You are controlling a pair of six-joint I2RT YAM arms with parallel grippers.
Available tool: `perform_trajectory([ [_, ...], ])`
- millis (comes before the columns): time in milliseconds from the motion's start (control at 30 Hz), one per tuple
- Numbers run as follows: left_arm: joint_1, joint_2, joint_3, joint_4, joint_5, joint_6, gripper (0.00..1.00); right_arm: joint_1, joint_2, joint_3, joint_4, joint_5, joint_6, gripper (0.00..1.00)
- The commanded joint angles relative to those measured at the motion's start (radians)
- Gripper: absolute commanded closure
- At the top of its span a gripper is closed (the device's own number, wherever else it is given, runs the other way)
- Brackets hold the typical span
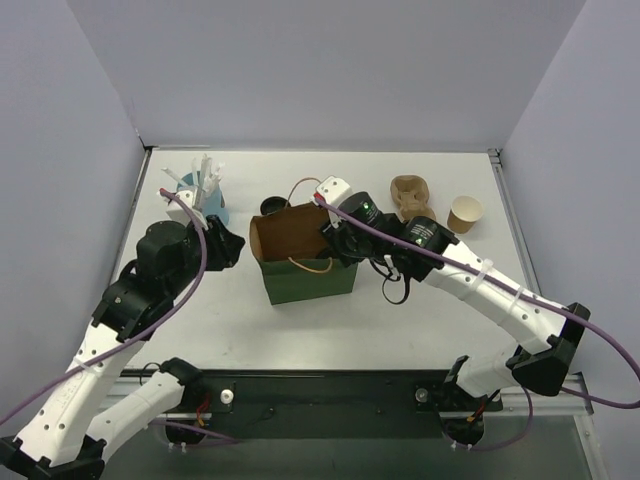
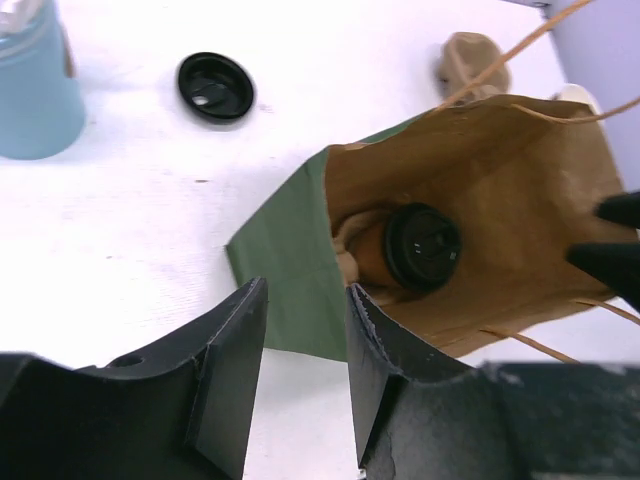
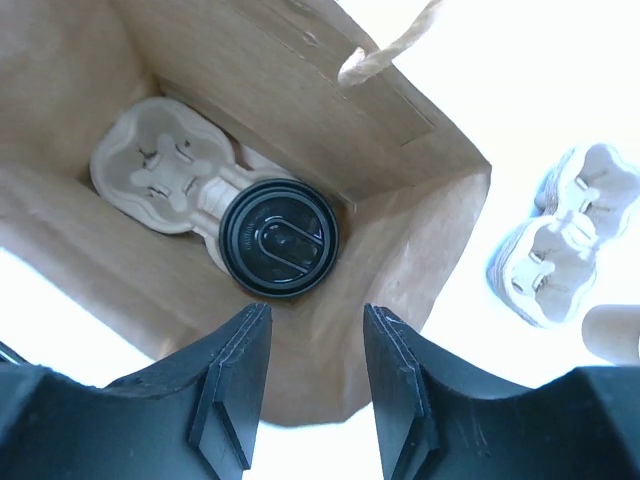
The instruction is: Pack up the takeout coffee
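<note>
Inside the paper bag (image 1: 310, 282) at the middle of the worktop (image 1: 300, 335): takeout coffee (image 3: 279, 237), black lid on, seated in a pulp carrier (image 3: 160, 170); right jaws parted, empty, just above the bag mouth; left jaws parted narrowly, empty, near the bag's left side; spare lid (image 2: 215, 87) just behind the bag's left side

1. The left claw (image 2: 300, 385) stands parted, with nothing between its fingers.
2. Just ahead and to its right, a paper bag (image 2: 500, 170), green outside and brown inside, gapes open on the white tabletop (image 2: 130, 230).
3. The takeout coffee (image 2: 423, 246) sits inside the bag with its black lid on.
4. Farther ahead and to the left are a loose black lid (image 2: 215, 87) and a blue cup (image 2: 35, 95).
</note>
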Motion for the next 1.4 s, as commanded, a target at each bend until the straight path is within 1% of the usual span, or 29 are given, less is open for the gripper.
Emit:
perform_trajectory([
  [0,0.013,0.041,0.079,-0.05,-0.143,0.055,0.51,-0.001,0.015,0.103,-0.055,0.006,0.007,0.58],
  [100,0.019,0.056,0.103,-0.036,-0.165,0.067,0.49,-0.001,0.024,0.177,-0.067,-0.009,0.015,0.58],
  [233,0.025,0.063,0.122,-0.021,-0.154,0.062,0.49,-0.003,0.023,0.237,-0.08,-0.012,0.018,0.58],
  [433,0.044,0.098,0.227,-0.087,-0.16,0.082,0.49,-0.007,0.006,0.278,-0.08,-0.003,0.115,0.56],
  [533,0.047,0.131,0.297,-0.136,-0.212,0.101,0.49,-0.007,-0.013,0.281,-0.084,0.02,0.18,0.44],
  [567,0.05,0.141,0.312,-0.148,-0.244,0.099,0.49,-0.007,-0.02,0.28,-0.087,0.019,0.191,0.3],
  [633,0.058,0.171,0.333,-0.15,-0.333,0.086,0.49,-0.006,-0.043,0.275,-0.092,0.016,0.225,0.13],
  [667,0.079,0.184,0.334,-0.138,-0.349,0.082,0.49,-0.006,-0.053,0.265,-0.09,0.012,0.233,0.0],
  [800,0.13,0.302,0.373,-0.052,-0.361,0.131,0.48,0.0,-0.121,0.223,-0.09,0.0,0.271,0.0],
  [833,0.136,0.369,0.417,-0.038,-0.357,0.144,0.47,0.002,-0.135,0.212,-0.09,-0.009,0.283,0.0],
  [900,0.16,0.438,0.462,-0.032,-0.351,0.148,0.47,0.002,-0.177,0.176,-0.09,-0.026,0.311,0.0],
  [933,0.173,0.499,0.496,-0.018,-0.352,0.151,0.47,0.002,-0.191,0.166,-0.09,-0.037,0.313,0.0],
  [967,0.191,0.53,0.513,-0.012,-0.354,0.144,0.47,0.002,-0.206,0.151,-0.09,-0.04,0.316,0.0],
  [1000,0.238,0.558,0.53,-0.009,-0.348,0.127,0.47,0.002,-0.23,0.142,-0.09,-0.04,0.313,0.0],
  [1067,0.306,0.63,0.566,0.019,-0.29,0.061,0.48,0.0,-0.254,0.11,-0.092,-0.043,0.302,0.0],
  [1100,0.381,0.657,0.579,0.031,-0.254,0.006,0.5,0.0,-0.281,0.099,-0.092,-0.038,0.294,0.0],
  [1133,0.416,0.715,0.596,0.037,-0.216,-0.023,0.52,0.0,-0.296,0.073,-0.092,-0.034,0.29,0.0],
  [1167,0.449,0.746,0.626,0.043,-0.132,-0.048,0.54,-0.001,-0.322,0.062,-0.092,-0.027,0.284,0.0],
  [1233,0.502,0.838,0.657,0.071,-0.069,-0.083,0.58,-0.003,-0.349,0.027,-0.092,-0.02,0.261,0.0],
  [1267,0.537,0.866,0.671,0.074,-0.05,-0.088,0.59,-0.004,-0.375,0.015,-0.092,-0.011,0.253,0.0],
  [1367,0.556,0.954,0.728,0.06,-0.074,-0.086,0.59,-0.011,-0.41,-0.025,-0.09,0.008,0.228,0.0],
])
